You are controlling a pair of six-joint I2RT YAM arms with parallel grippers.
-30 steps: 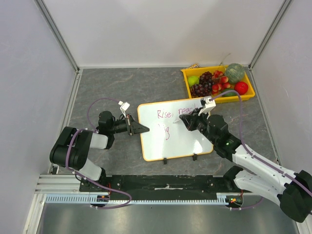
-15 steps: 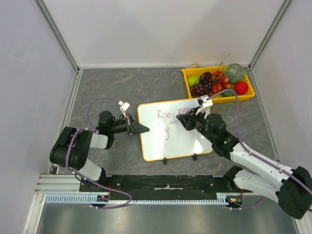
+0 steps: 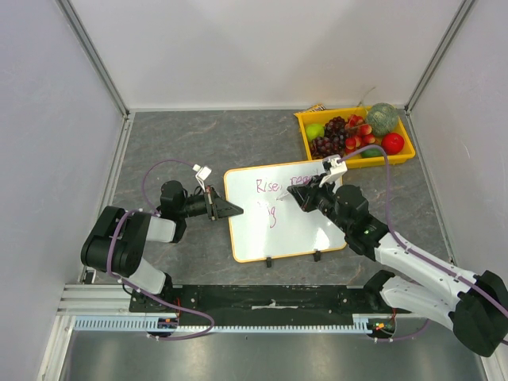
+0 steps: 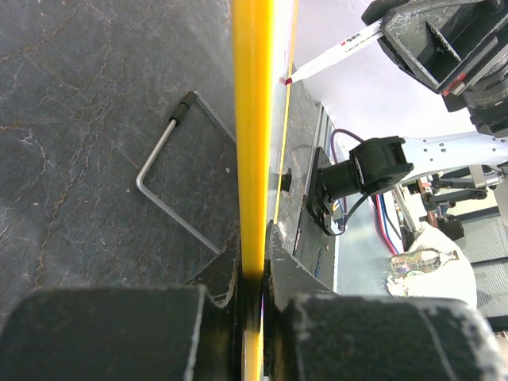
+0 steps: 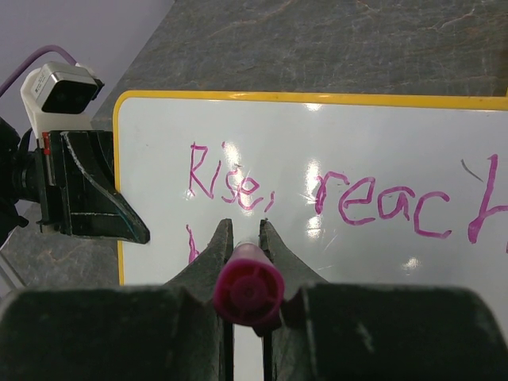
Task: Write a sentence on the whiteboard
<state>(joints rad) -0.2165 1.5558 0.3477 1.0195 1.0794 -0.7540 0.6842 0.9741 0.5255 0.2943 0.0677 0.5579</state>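
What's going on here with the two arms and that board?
The left gripper is clamped on the left edge of the whiteboard, apparently steadying it on the table. The right gripper holds a pink marker over the board. The sentence reads "Rise, reach" at this point, with a second line only begun underneath.

Grey marbled tabletop (image 3: 198,135), plain white walls (image 3: 262,48) on three sides, aluminium corner posts (image 3: 94,59), soft even light
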